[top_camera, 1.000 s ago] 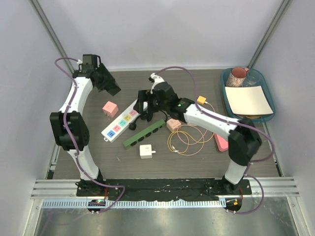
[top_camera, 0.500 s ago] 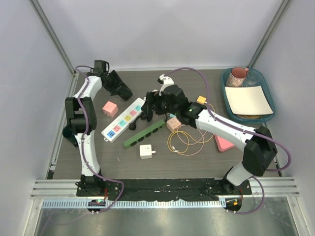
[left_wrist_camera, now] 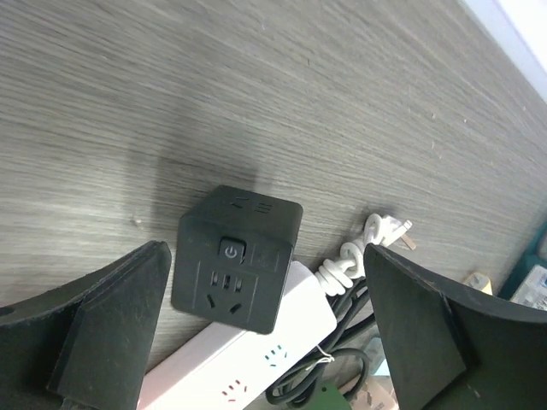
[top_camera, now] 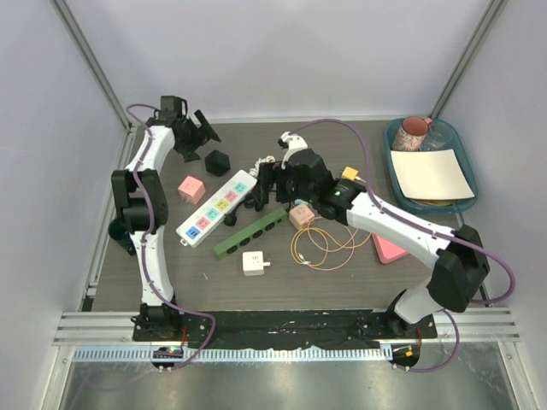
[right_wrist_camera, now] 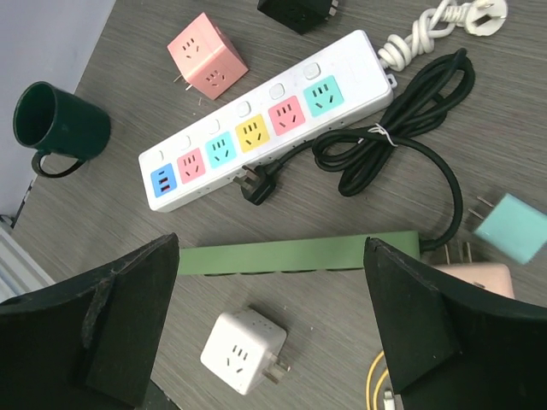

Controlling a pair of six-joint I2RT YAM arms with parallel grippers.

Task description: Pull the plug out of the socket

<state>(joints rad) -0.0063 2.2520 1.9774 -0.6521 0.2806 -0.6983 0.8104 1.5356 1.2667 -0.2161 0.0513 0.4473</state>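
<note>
Between my right fingers (right_wrist_camera: 111, 325), spread wide and gripping nothing, the green power strip (right_wrist_camera: 291, 254) crossed the middle of the wrist frame. My right gripper (right_wrist_camera: 272, 243) hung above the tabletop (right_wrist_camera: 513, 128), touching none of what lay there.

Just above the green strip, at frame centre, the black plug (right_wrist_camera: 256, 189) lay flat on the table, out of every outlet. It sat just beside the long edge of the white power strip (right_wrist_camera: 256, 128), under the yellow outlet. It was small and dark. Its black cord (right_wrist_camera: 385, 141) ran right into a tied bundle, then down to the green strip's right end.

The white strip ran diagonally from lower left to upper right. It carried a row of outlets in blue, red, teal, yellow, pink and green, each with a white button beside it. Any print on it was too small to read.

In the other wrist frame my left gripper (left_wrist_camera: 265, 249) was just as wide apart and empty, with my left fingers (left_wrist_camera: 102, 325) filling the lower corners. Between them, touching neither, stood a black cube socket (left_wrist_camera: 235, 260) near the white strip's end. Its facing side bore a button with a power symbol above the outlet slots. A mark on its top was too faint to read.
</note>
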